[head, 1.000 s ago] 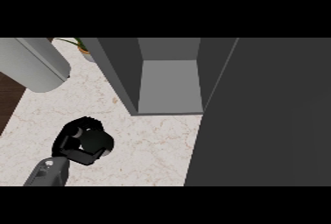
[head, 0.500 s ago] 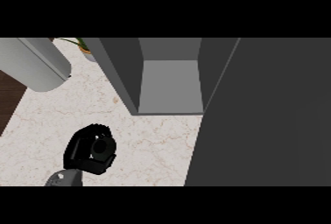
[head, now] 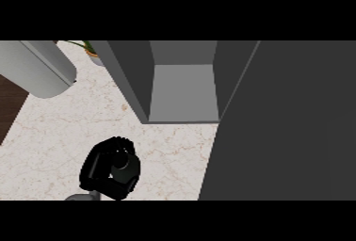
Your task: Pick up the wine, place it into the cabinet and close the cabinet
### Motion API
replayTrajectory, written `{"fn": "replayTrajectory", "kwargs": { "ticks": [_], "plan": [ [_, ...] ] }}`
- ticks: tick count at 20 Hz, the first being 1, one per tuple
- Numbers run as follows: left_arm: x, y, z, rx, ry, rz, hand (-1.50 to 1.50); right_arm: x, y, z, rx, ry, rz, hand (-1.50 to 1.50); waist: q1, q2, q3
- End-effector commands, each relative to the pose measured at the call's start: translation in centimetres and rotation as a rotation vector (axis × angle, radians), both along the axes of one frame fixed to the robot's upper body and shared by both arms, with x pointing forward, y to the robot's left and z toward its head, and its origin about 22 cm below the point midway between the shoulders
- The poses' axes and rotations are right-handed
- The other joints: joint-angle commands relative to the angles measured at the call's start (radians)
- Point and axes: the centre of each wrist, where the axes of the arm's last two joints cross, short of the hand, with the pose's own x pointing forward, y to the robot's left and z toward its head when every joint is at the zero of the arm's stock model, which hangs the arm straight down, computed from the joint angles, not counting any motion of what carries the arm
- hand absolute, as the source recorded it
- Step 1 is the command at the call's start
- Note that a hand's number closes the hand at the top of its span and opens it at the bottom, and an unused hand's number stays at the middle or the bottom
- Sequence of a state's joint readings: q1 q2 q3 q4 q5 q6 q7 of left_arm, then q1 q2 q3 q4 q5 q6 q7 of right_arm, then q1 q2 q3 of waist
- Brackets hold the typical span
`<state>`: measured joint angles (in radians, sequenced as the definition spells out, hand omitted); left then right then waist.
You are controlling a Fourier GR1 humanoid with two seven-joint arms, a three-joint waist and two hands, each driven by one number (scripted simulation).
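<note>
Curled robot hand point(head: 111, 169) before open cabinet point(head: 182, 92)

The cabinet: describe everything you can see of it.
The cabinet is a plain dark grey box standing on the marble counter, seen from above. It is open: a lighter grey floor shows between two dark side walls, and nothing can be seen inside. A large dark grey panel, apparently its open door, fills the view's right side. The only hand in view, at lower left, is well apart from it. The top of a dark bottle shows in the hand.
</note>
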<state>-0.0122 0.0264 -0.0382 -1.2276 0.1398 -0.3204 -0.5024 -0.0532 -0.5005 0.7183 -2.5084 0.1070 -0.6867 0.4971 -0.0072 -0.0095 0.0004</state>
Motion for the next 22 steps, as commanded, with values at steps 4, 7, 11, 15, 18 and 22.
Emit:
{"fn": "replayTrajectory", "kwargs": {
  "ticks": [4, 7, 11, 15, 18, 22],
  "plan": [
    [-1.4, -3.2, 4.8, -0.003, -0.011, -0.027, 1.50, -3.5, -2.2, 3.2, 0.020, -0.066, 0.000, -1.50, 0.002, 0.000, 0.000],
    [-0.2, -6.3, 5.9, -0.011, -0.029, 0.004, 1.50, -2.9, -2.0, 2.8, 0.046, -0.077, -0.010, -1.50, -0.006, 0.004, 0.000],
    [1.2, -6.6, 6.8, 0.051, -0.062, 0.068, 1.50, -3.4, -2.0, 2.7, 0.047, -0.078, -0.012, -1.50, -0.011, 0.005, -0.001],
    [1.7, -7.1, 5.7, 0.084, -0.080, 0.120, 1.50, -4.5, -2.2, 2.8, 0.058, -0.069, 0.005, -1.50, -0.020, 0.003, -0.002],
    [4.0, -7.6, 7.4, 0.125, -0.080, 0.126, 1.50, -3.9, -2.0, 2.7, 0.053, -0.082, 0.025, -1.50, -0.016, 0.006, -0.002],
    [4.5, -8.1, 6.6, 0.161, -0.091, 0.145, 1.50, -4.1, -2.3, 2.4, 0.046, -0.068, -0.011, -1.50, -0.015, 0.006, -0.001]
  ]
}}
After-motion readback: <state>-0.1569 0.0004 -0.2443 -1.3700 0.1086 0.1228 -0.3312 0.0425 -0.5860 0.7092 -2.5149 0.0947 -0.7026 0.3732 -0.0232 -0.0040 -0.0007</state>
